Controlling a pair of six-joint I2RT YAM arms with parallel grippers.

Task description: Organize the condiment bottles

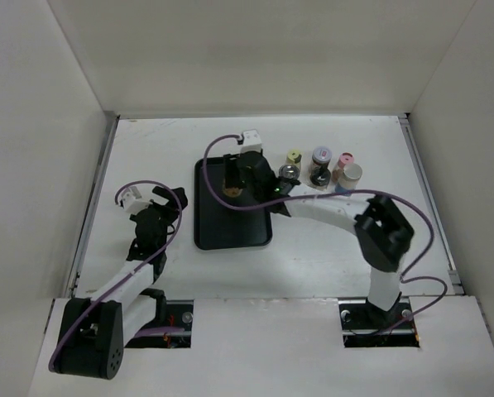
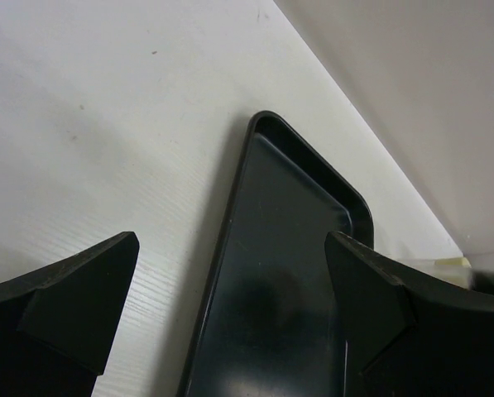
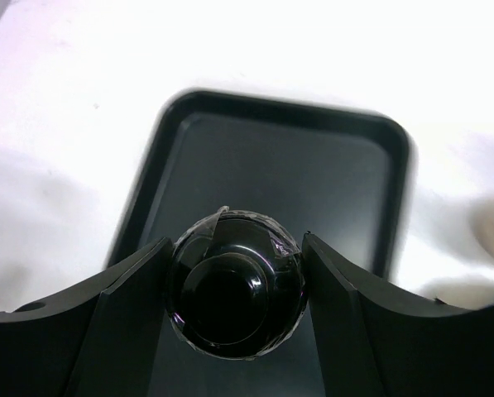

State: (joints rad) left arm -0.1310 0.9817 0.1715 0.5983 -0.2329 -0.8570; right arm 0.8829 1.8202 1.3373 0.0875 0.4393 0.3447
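My right gripper (image 3: 237, 244) is shut on a condiment bottle with a glossy black cap (image 3: 236, 289), both fingers pressed against its sides. It hangs over the far half of the black tray (image 3: 288, 157). From above, that gripper (image 1: 234, 175) and the bottle's brown body (image 1: 232, 186) sit over the tray (image 1: 230, 227). Several other condiment bottles stand in a cluster right of the tray: a yellow-capped one (image 1: 294, 155), a black-capped one (image 1: 319, 156), a pink-capped one (image 1: 345, 159) and a grey-capped one (image 1: 352, 172). My left gripper (image 1: 170, 197) is open, left of the tray.
In the left wrist view the open left gripper (image 2: 232, 240) frames the tray's far corner (image 2: 288, 215), with nothing between its fingers. White walls enclose the table on three sides. A purple cable loops over the right arm (image 1: 379, 240).
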